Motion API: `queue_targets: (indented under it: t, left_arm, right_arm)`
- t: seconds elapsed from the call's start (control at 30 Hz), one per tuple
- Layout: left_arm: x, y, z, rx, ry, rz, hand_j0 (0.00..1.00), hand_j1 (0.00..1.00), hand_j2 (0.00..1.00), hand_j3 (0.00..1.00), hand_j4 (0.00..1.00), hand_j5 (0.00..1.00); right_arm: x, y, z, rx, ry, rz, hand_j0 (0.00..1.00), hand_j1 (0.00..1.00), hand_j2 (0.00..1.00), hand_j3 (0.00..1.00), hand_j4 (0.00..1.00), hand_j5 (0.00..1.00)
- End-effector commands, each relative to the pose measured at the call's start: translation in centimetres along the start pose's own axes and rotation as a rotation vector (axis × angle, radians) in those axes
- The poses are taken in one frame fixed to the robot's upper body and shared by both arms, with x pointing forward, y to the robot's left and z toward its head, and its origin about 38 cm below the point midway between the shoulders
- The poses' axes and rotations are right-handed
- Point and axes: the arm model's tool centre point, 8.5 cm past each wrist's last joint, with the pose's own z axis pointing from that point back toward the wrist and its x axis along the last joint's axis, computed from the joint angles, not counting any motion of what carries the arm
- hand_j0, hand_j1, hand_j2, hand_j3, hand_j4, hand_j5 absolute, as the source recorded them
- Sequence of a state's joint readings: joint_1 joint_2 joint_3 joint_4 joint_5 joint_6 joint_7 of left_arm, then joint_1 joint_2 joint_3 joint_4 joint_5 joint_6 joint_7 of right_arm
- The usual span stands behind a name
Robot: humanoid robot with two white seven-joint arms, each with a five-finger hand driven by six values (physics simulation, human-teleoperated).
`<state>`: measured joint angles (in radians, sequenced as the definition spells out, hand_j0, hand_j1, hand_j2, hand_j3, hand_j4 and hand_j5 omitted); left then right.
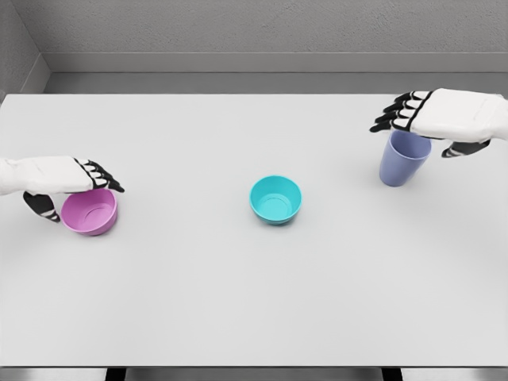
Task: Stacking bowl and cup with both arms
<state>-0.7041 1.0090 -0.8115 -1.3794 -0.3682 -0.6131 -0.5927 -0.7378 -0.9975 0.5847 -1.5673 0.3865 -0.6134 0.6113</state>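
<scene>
From the head view, 3 pieces of tableware sit on the white table (238,302). The left hand (67,176) lies over the far rim of a pink bowl (91,213) at the left edge, fingers stretched flat across the top and thumb hanging down beside its wall; whether it actually grips, I cannot tell. A teal bowl (275,198) stands alone in the middle, well apart from both hands. At the far right the right hand (444,115) covers the mouth of a lavender cup (402,161), fingers extended, grip likewise unclear.
</scene>
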Motion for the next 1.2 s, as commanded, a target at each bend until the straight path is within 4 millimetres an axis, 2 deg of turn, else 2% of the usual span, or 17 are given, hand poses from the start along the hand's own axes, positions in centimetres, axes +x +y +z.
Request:
queue_targets:
  t: [0.0, 0.37, 0.87, 1.17]
  left_arm:
    - [0.0, -0.1, 0.0, -0.003, -0.001, 0.004, 1.00, 1.00, 1.00, 1.00, 1.00, 1.00]
    - [0.1, -0.4, -0.1, -0.009, -0.003, 0.007, 1.00, 1.00, 1.00, 1.00, 1.00, 1.00]
    - [0.3, -0.4, -0.3, -0.009, -0.009, 0.007, 1.00, 1.00, 1.00, 1.00, 1.00, 1.00]
    - [0.5, -0.8, -0.6, -0.017, -0.016, 0.009, 1.00, 1.00, 1.00, 1.00, 1.00, 1.00]
  right_arm:
    - [-0.5, 0.4, 0.0, 0.003, 0.012, -0.018, 1.00, 1.00, 1.00, 1.00, 1.00, 1.00]
    - [-0.6, 1.1, -0.9, 0.019, 0.012, -0.027, 1.00, 1.00, 1.00, 1.00, 1.00, 1.00]
    - [-0.4, 1.0, -1.3, 0.018, 0.005, -0.024, 1.00, 1.00, 1.00, 1.00, 1.00, 1.00]
    - [-1.2, 1.5, -1.5, 0.024, 0.019, -0.048, 1.00, 1.00, 1.00, 1.00, 1.00, 1.00]
